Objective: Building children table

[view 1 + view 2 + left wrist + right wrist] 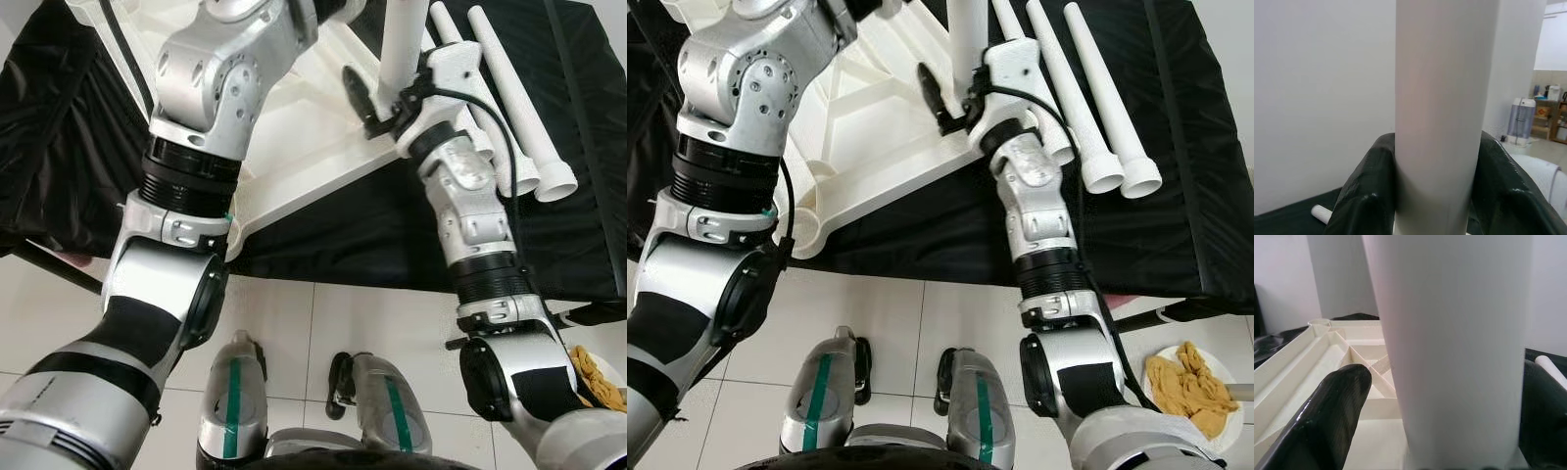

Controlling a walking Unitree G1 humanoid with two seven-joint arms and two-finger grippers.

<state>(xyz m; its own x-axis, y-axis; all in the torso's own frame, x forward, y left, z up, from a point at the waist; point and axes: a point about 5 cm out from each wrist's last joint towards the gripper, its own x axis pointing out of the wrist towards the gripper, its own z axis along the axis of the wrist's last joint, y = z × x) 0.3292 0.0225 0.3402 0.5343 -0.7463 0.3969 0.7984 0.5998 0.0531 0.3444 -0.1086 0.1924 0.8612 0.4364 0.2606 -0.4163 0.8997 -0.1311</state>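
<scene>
Upright white plastic tube leg (404,39) is clamped by the left gripper only.

Left gripper (1437,196) is closed and right gripper (377,103) is open around it above the overturned white ribbed plastic tabletop (877,127); three spare white tube legs (1097,93) are laid beside.

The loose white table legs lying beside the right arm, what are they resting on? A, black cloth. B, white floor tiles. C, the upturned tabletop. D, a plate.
A: the loose white table legs lie flat on the black cloth, beside the upturned tabletop.

The scene is evenly and brightly lit, with only soft shadows cast on the floor tiles (323,323). Mild glare is seen on the silver arm casings. In both wrist views the white table leg (1442,117) is rendered slightly soft, being very close.
</scene>
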